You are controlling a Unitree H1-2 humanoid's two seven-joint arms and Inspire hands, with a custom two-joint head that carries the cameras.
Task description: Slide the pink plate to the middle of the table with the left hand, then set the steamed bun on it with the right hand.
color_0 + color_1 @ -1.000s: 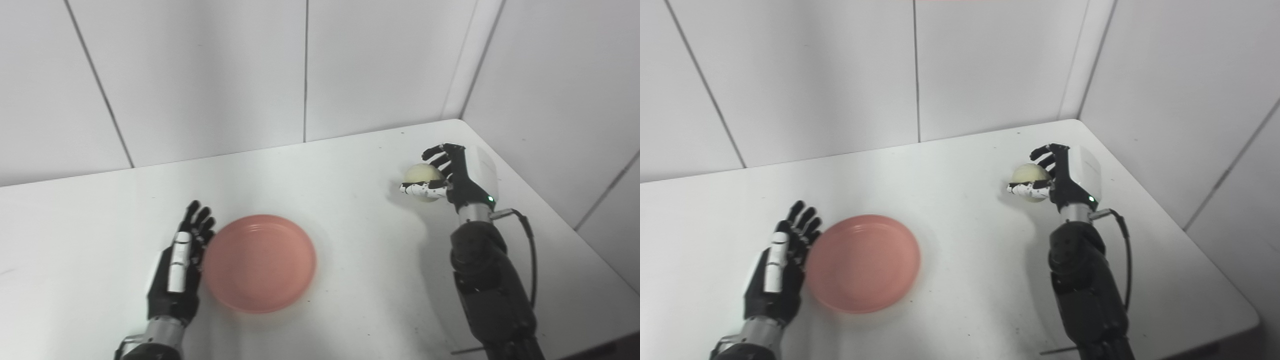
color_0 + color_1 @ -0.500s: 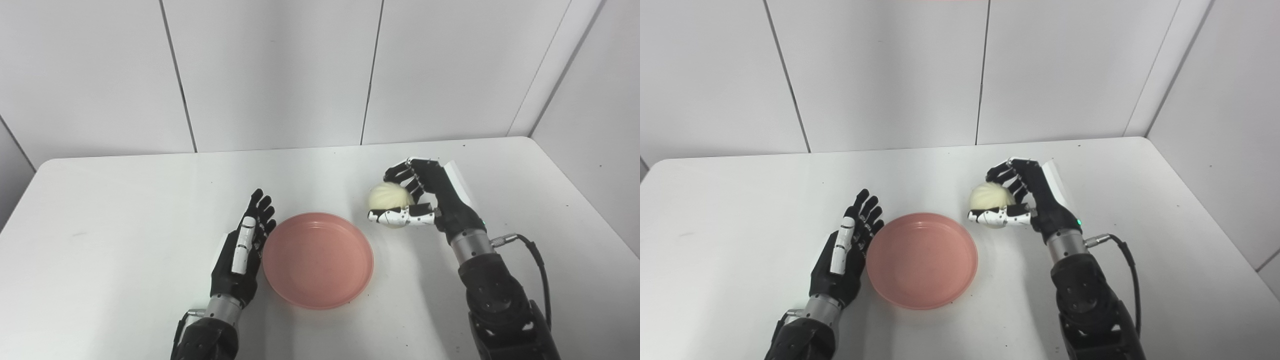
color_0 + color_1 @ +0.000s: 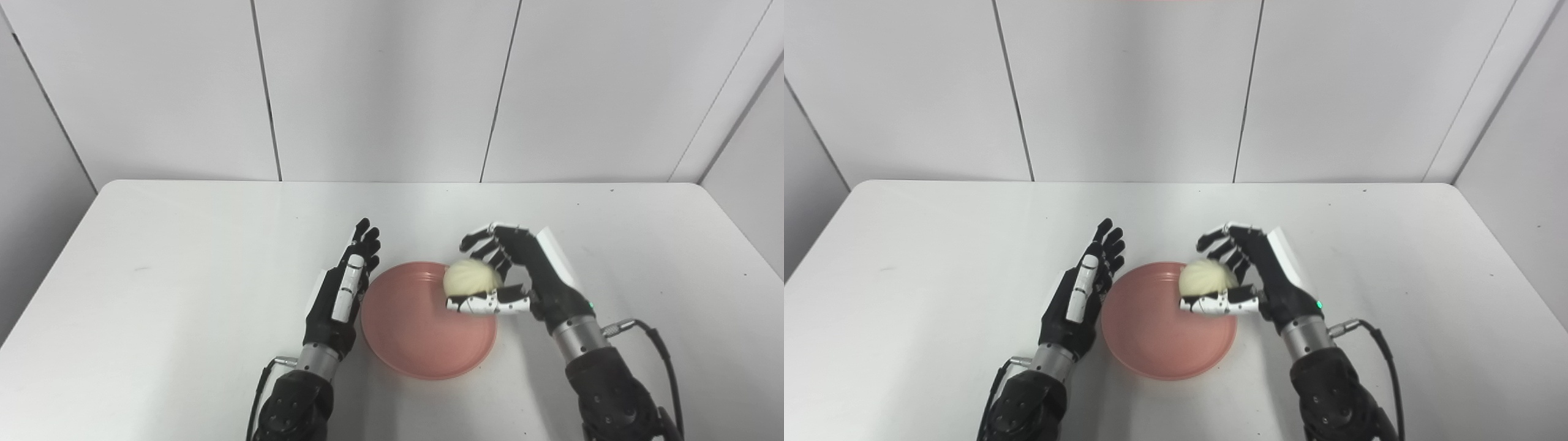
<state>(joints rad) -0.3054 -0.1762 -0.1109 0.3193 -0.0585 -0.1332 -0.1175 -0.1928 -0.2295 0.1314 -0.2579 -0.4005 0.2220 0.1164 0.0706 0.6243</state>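
Observation:
The pink plate (image 3: 422,331) lies on the white table (image 3: 184,257) near its middle, close to the front. My left hand (image 3: 343,294) stands flat and open, edge-on against the plate's left rim. A pale steamed bun (image 3: 470,278) is held in my right hand (image 3: 520,275), whose fingers curl behind it and whose thumb lies under it. The bun hangs over the plate's right part, a little above it. In the right eye view the bun (image 3: 1206,278) shows above the plate (image 3: 1164,331) in the same way.
White wall panels close off the table at the back and on both sides. A black cable (image 3: 655,343) loops from my right wrist.
The camera has swung left, shifting the whole picture. My right hand has carried the bun from the table's right side to above the plate's right part. The left hand stays at the plate's rim.

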